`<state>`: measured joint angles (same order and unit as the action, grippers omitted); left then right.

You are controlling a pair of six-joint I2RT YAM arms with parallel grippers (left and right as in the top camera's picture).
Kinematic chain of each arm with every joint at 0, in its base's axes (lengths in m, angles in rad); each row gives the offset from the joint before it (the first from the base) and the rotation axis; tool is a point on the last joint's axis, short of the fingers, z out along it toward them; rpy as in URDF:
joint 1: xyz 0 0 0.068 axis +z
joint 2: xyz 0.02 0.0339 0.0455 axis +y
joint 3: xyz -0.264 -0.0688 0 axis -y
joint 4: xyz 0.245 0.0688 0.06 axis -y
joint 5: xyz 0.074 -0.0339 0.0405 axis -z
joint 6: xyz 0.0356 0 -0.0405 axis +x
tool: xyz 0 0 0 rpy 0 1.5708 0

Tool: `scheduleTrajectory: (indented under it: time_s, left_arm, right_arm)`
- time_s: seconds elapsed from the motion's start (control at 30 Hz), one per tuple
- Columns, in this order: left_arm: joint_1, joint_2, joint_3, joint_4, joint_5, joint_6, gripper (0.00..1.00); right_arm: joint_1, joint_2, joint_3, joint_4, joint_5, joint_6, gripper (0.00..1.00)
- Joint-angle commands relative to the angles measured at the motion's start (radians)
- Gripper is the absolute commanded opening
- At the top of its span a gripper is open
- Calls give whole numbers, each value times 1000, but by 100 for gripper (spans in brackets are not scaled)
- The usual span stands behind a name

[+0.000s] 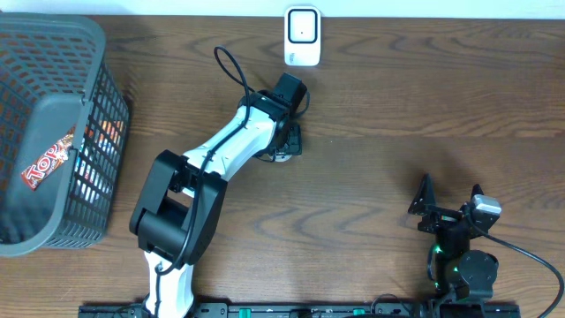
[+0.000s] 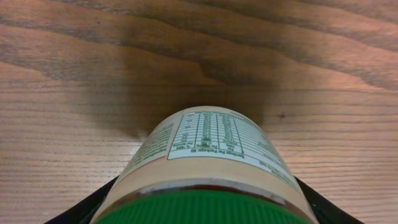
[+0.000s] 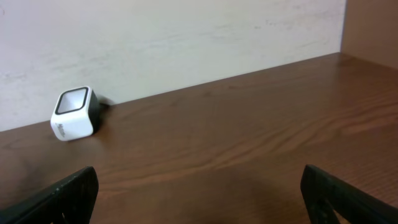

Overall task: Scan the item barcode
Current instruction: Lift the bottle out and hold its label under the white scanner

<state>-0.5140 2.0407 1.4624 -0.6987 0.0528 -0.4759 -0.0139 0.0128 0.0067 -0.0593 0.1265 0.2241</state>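
A dark plastic basket [image 1: 53, 53] with mesh walls stands at the left end of the wooden table [image 1: 397, 115]. Inside it lies a red-and-white snack packet [image 1: 48, 159], and something orange [image 1: 106, 131] shows through its side wall. A pale wall [image 3: 186, 37] backs the table.

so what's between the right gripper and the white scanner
Nothing, just bare wooden table between the right gripper and the scanner; the right wrist view shows it.
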Motion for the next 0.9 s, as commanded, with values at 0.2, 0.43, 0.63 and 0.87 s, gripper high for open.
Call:
scheduleTrajectory:
  time_s: [0.2, 0.43, 0.63, 0.87]
  left_arm:
    - [2, -1, -6, -65, -24, 57, 63]
    - [2, -1, -6, -112, -26, -89, 63]
    - [2, -1, -8, -111, -54, -418, 66]
    - [2, -1, -51, -73, -101, -517, 67]
  right_arm:
    - [-5, -3, -1, -4, -1, 7, 99]
    - [-5, -3, -1, -4, -1, 7, 99]
    - [-5, -3, -1, -4, -1, 7, 99]
    - [-5, -3, -1, -4, -1, 7, 99]
